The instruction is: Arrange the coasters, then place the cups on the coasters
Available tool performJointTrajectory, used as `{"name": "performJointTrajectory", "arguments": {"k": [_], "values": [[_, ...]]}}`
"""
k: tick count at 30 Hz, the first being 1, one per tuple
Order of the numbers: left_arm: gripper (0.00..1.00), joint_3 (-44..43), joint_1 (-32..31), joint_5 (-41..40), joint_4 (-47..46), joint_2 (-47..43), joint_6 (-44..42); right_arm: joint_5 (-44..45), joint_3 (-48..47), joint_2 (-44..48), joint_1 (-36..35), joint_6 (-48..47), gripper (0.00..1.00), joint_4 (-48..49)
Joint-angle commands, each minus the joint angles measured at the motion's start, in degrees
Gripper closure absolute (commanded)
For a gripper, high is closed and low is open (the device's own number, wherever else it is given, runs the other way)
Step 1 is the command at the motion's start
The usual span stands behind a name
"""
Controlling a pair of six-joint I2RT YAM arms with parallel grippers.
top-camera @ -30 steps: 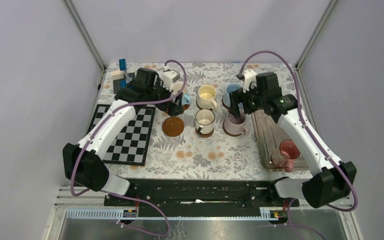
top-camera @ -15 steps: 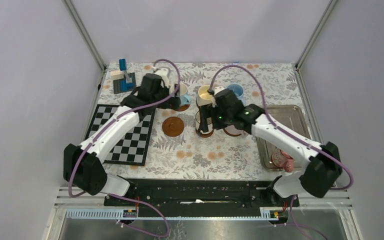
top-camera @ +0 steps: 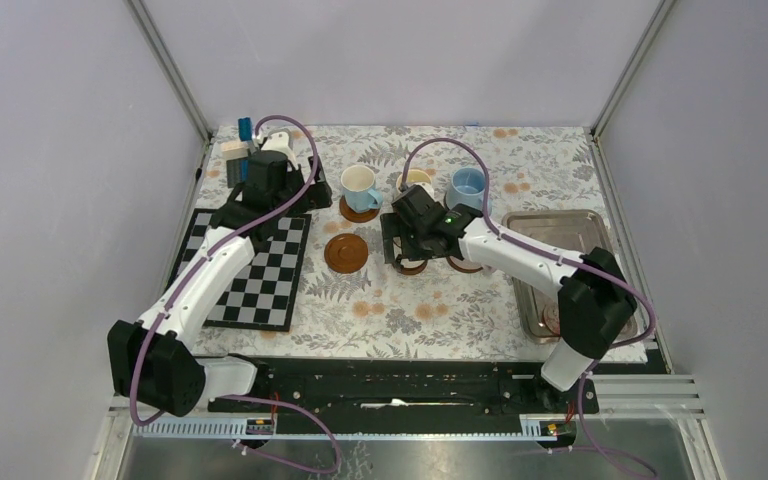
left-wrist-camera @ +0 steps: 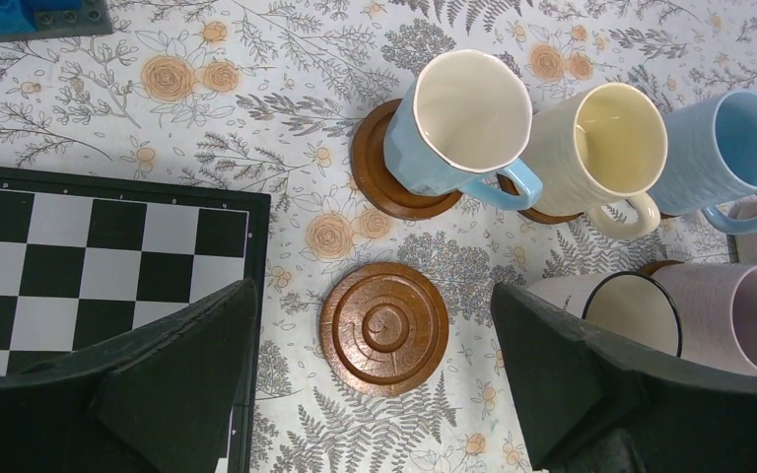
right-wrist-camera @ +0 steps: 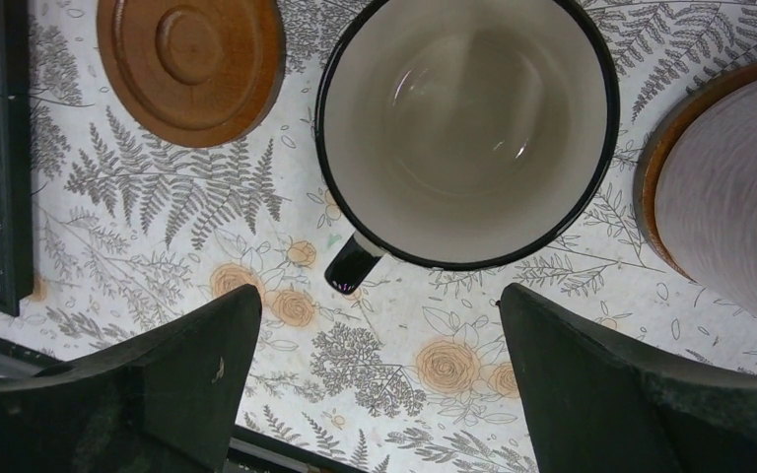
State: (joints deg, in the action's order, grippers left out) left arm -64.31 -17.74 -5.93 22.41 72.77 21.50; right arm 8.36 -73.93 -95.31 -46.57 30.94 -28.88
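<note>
The left gripper is hovering wide open and empty above the chequered board edge and the bare coaster. Beyond, a light blue cup and the yellow-cream cup are sitting on coasters. The right gripper is hanging spread and empty over the black-rimmed white cup, with the lilac cup just to its right.

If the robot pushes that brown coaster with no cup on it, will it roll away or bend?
Probably neither. The empty coaster lies flat on the tablecloth, so it should slide, not roll. It looks like solid wood, likely stiff. Its glossy top may be a bit slippery.
</note>
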Motion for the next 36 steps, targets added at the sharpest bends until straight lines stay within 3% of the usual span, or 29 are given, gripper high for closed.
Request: {"name": "performJointTrajectory", "arguments": {"k": [1,8,18,36], "values": [[0.01,0.2,0.5,1.2,-3.3,-1.9,1.3,3.3,-2.1,-1.7,-0.6,2.6,0.03,-0.9],[0.01,0.4,0.7,1.6,-3.4,-2.1,1.5,4.1,-1.5,-3.3,-0.6,2.7,0.16,-0.9],[0.01,0.5,0.8,2.9,-3.4,-2.4,1.4,2.2,2.4,-0.7,0.9,0.5,0.44,0.0],[0.01,0.9,0.9,4.8,-3.8,-2.4,1.2,-1.6,10.9,6.0,4.7,-11.8,0.56,8.8]]}}
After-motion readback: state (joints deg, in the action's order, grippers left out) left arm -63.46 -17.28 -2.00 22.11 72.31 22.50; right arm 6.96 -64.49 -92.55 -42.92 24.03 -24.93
